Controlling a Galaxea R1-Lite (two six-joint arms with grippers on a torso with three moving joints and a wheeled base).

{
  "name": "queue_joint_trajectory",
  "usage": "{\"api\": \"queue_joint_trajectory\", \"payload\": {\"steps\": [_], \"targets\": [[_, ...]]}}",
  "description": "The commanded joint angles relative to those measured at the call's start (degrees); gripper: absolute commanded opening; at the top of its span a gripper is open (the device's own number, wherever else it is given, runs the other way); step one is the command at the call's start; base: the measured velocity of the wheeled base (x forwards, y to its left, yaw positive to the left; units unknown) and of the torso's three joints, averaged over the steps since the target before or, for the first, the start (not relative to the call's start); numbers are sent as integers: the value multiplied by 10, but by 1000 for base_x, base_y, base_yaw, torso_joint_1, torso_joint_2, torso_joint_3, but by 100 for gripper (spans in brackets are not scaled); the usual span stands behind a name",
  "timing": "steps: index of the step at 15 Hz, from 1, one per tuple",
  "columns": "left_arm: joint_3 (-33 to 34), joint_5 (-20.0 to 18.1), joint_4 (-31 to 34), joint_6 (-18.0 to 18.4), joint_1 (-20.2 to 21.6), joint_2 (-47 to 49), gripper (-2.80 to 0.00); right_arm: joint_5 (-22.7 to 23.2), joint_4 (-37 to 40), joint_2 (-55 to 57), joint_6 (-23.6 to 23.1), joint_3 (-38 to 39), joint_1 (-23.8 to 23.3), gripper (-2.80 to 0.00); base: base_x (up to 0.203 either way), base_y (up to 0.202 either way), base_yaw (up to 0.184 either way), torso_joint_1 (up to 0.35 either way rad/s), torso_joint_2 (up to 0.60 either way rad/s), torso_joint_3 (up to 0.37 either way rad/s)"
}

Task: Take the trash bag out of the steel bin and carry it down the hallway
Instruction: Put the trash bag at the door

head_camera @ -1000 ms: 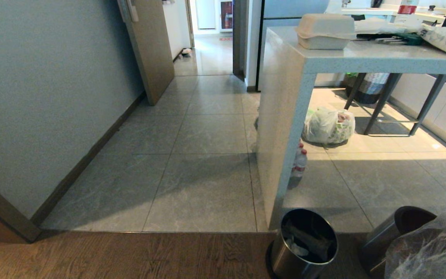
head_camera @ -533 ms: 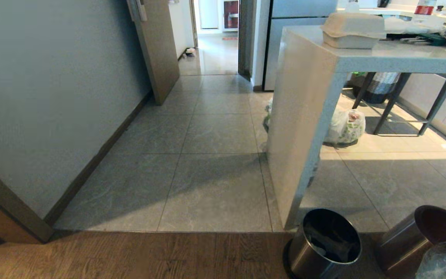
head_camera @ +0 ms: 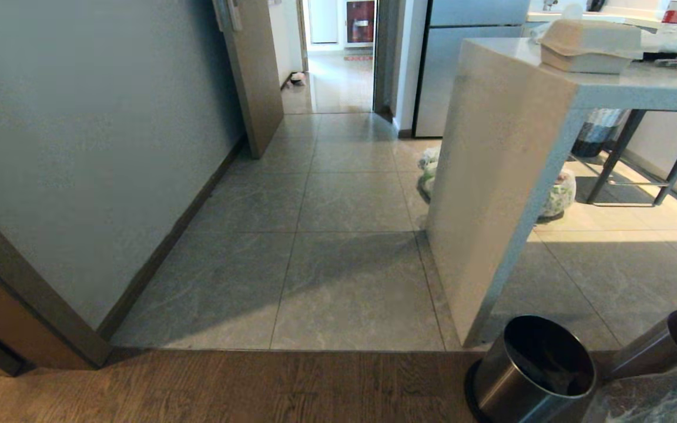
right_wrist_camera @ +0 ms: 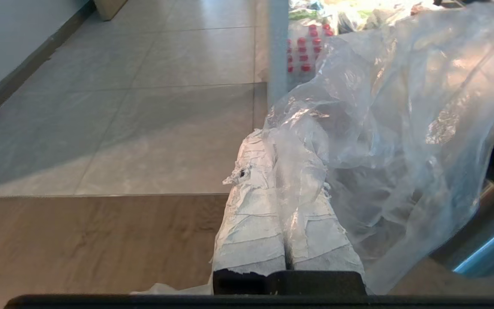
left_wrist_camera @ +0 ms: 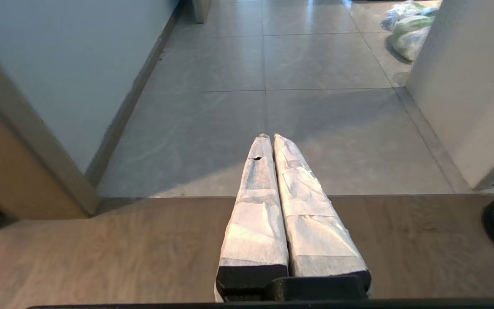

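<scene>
- At the lower right corner of the head view, the trash bag (head_camera: 656, 399) shows as a clear crinkled edge, out of the steel bin (head_camera: 535, 376) and just beside it; the bin stands upright where the wood floor (head_camera: 227, 388) meets the tiles, close to the foot of the stone counter (head_camera: 491, 194); its inside is dark and what lies in it cannot be told
- A 2nd steel bin (head_camera: 664, 346) stands upright just to the right of the 1st
- Seen from the right wrist, the right gripper (right_wrist_camera: 279, 148) has its taped fingers (right_wrist_camera: 251, 214) pressed together on the trash bag (right_wrist_camera: 401, 128), which billows over and to one side of them
- Seen from the left wrist, the left gripper (left_wrist_camera: 267, 137) hangs over the wood floor with its 2 taped fingers (left_wrist_camera: 255, 201) clenched on nothing
- Ahead, the hallway (head_camera: 338, 88) runs on past an open door (head_camera: 253, 70); a white shopping bag (head_camera: 559, 197) sits on the tiles behind the counter, and a takeaway box (head_camera: 591, 44) rests on top of it
</scene>
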Motion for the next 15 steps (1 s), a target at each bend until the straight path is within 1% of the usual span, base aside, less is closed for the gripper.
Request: {"api": "queue_joint_trajectory", "payload": {"steps": [1,7,8,15], "targets": [[0,1,0,0,0,0,-280,0,0,1,0,1,0,-280,0,193,-1,6,-1,6],[0,1,0,1,0,0,-280,0,0,1,0,1,0,-280,0,180,0,2,4,1],[0,1,0,1,0,0,-280,0,0,1,0,1,0,-280,0,79,2,2,2,2],[0,1,1,0,0,0,-280,0,0,1,0,1,0,-280,0,0,0,0,0,0]]}}
